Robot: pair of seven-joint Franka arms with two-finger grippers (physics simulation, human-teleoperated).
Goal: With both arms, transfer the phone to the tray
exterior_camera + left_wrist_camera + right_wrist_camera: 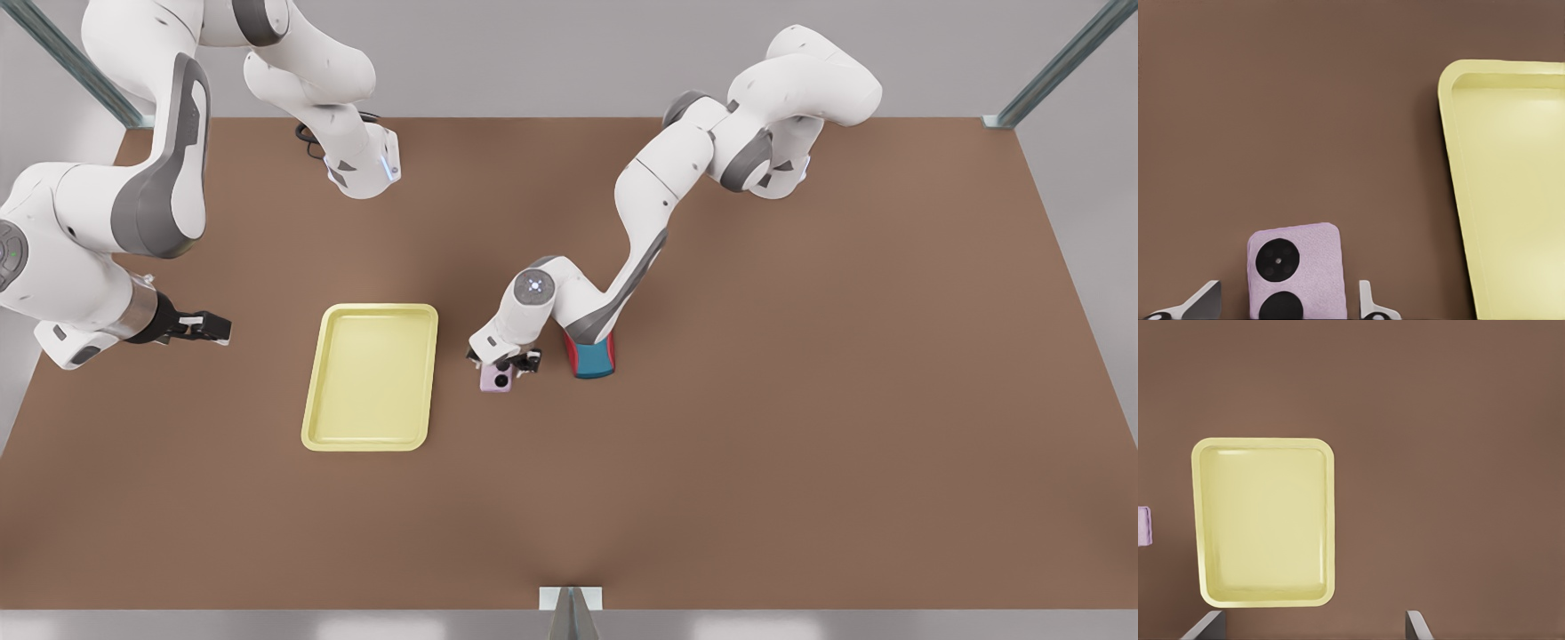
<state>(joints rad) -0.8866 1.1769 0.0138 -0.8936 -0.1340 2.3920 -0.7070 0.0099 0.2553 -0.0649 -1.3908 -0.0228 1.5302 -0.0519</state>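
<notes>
The pale pink phone lies flat on the brown table, just to the front view's right of the pale yellow tray. My left gripper hovers low over the phone. In the left wrist view its fingers stand open on either side of the phone, with a gap on each side, and the tray is close by. My right gripper waits open at the front view's left, off the tray. Its wrist view looks down on the tray and a sliver of the phone.
A blue-and-red computer mouse sits on the table right beside the left arm's wrist, partly hidden by it. The brown table stretches wide to the front view's right and front. Metal frame posts stand at the back corners.
</notes>
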